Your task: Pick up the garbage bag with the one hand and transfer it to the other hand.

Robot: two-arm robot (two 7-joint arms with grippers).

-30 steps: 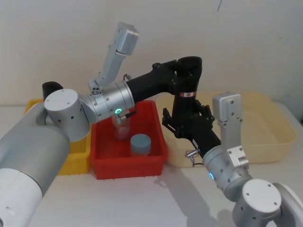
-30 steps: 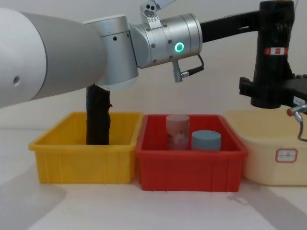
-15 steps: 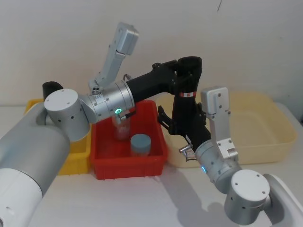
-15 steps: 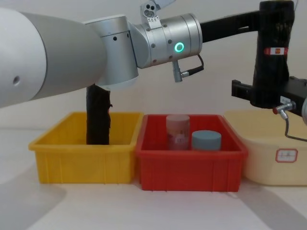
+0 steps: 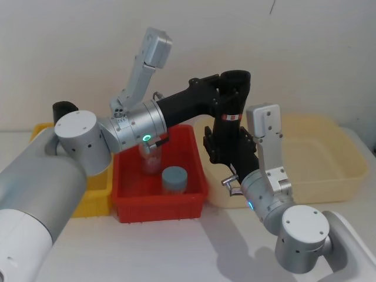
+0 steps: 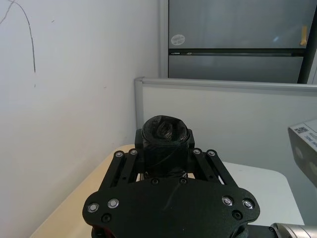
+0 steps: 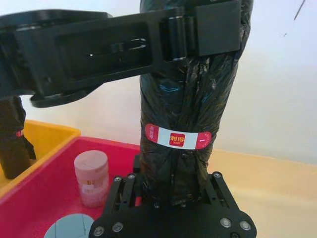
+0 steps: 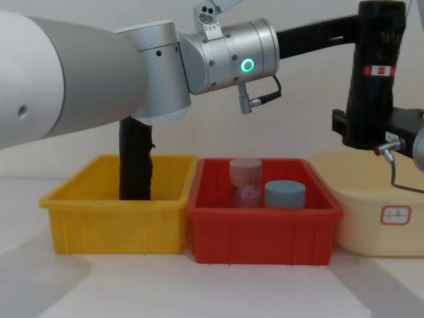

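Above the white worktop (image 5: 176,247), near its back edge and over the seam between the cream plastic tub (image 5: 329,189) and the red plastic bin (image 5: 158,210), hangs the tall black garbage bag roll (image 5: 230,132) with a red-and-white label. The left gripper (image 5: 229,94) has its jaws clamped on the top. The right gripper (image 5: 226,151) has its jaws against the lower part, apparently gripping. Should the left release before that hold is firm, the slick plastic could slip and the roll drop.
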